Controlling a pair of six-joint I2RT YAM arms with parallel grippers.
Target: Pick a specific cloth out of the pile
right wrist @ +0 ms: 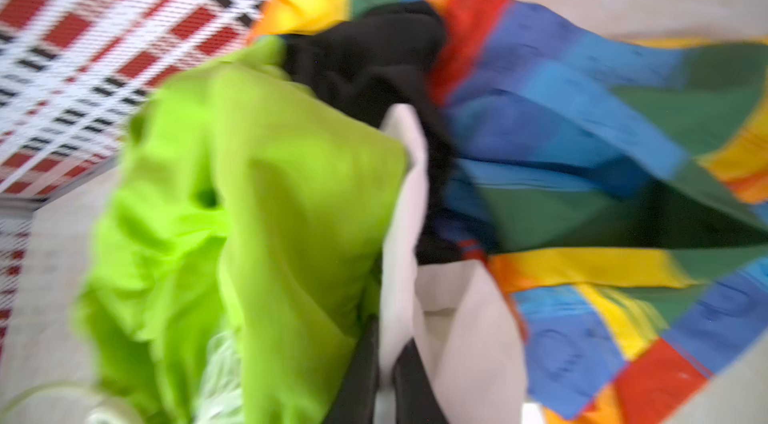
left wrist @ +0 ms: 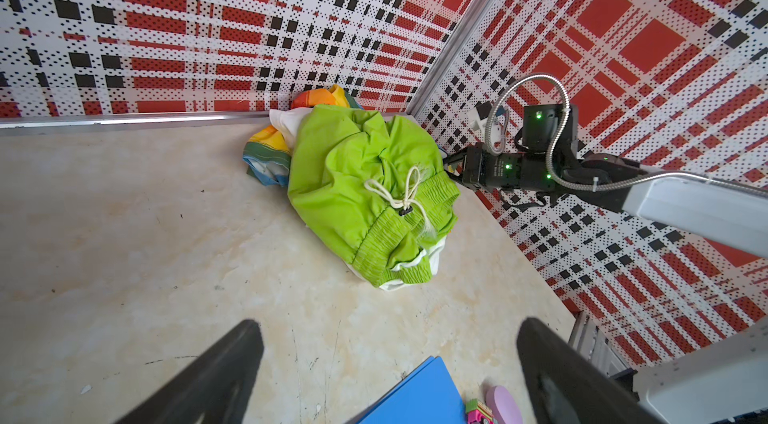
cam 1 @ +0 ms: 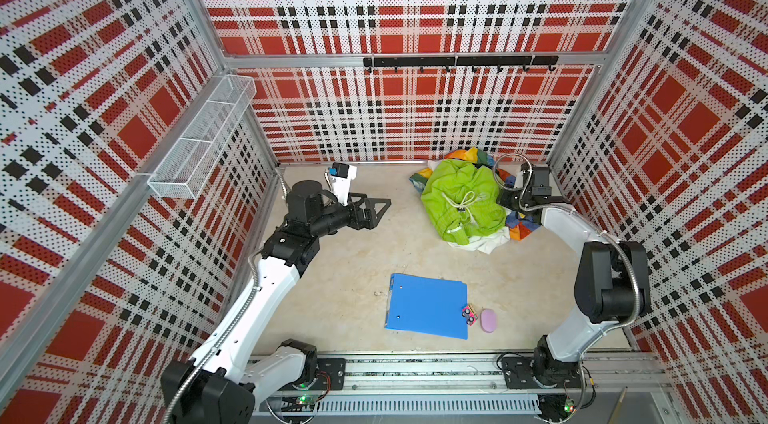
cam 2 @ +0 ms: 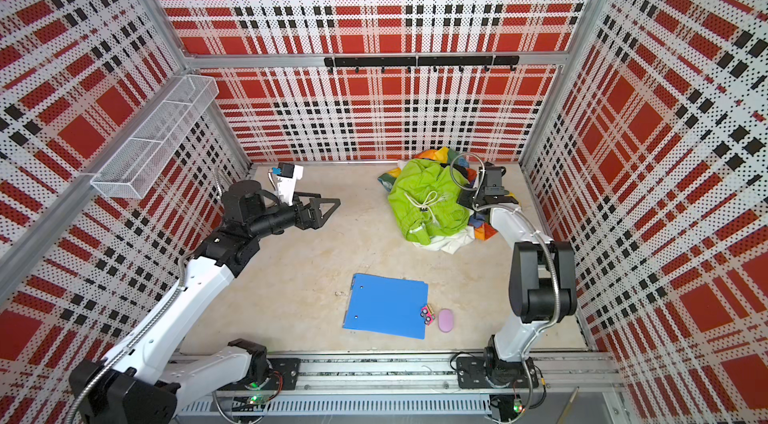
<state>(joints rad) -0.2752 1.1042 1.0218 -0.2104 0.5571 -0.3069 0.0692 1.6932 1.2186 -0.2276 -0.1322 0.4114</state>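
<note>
The pile sits in the far right corner, topped by a lime green garment with a white drawstring. The multicoloured cloth lies under it and shows at the pile's edges. A black garment and a white cloth lie between them. My right gripper is pushed into the pile's right side, shut on a fold of the white cloth. My left gripper hovers open to the left of the pile, holding nothing.
A blue clipboard lies near the front, with a small pink toy car and a lilac oval object beside it. A white wire basket hangs on the left wall. A black hook rail runs along the back wall.
</note>
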